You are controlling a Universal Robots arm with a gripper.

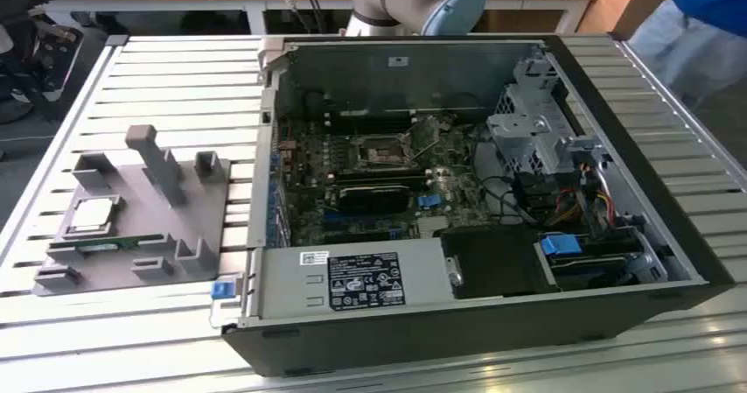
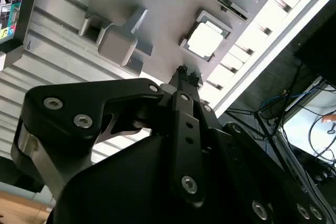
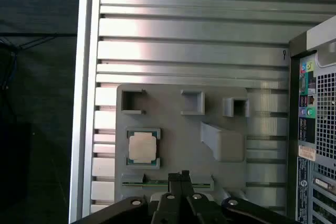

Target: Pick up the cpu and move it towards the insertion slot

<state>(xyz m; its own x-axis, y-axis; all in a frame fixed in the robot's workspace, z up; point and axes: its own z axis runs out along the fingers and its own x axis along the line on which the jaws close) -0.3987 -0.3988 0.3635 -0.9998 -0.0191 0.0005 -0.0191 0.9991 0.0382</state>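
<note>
— While the cpu (image 3: 143,147) lies in its pocket on the tray (image 3: 178,135), nothing is held: the gripper (image 3: 182,174) is poised above the tray with its fingertips pressed together, and no gap is left between them.

— How is the cpu placed against it?

— It is found below and off to one side, apart from the tips and not under them. The memory stick (image 3: 142,183) is set closer to the tips' line than the cpu is.

— What can be spoiled from here?

— If a descent is made with the fingers closed, the chip's top is likely to be struck rather than grasped. If the offset is not corrected, the stick or the pocket's raised corners may be caught instead. Little edge is offered by so flat a chip, so a shallow hold could let it be tilted or dropped.

— And the slot?

— The slot (image 1: 383,152) is sunk inside the case (image 1: 467,340), well apart from the tray, with the case wall between. A carry kept too low may be stopped by that wall.
</note>
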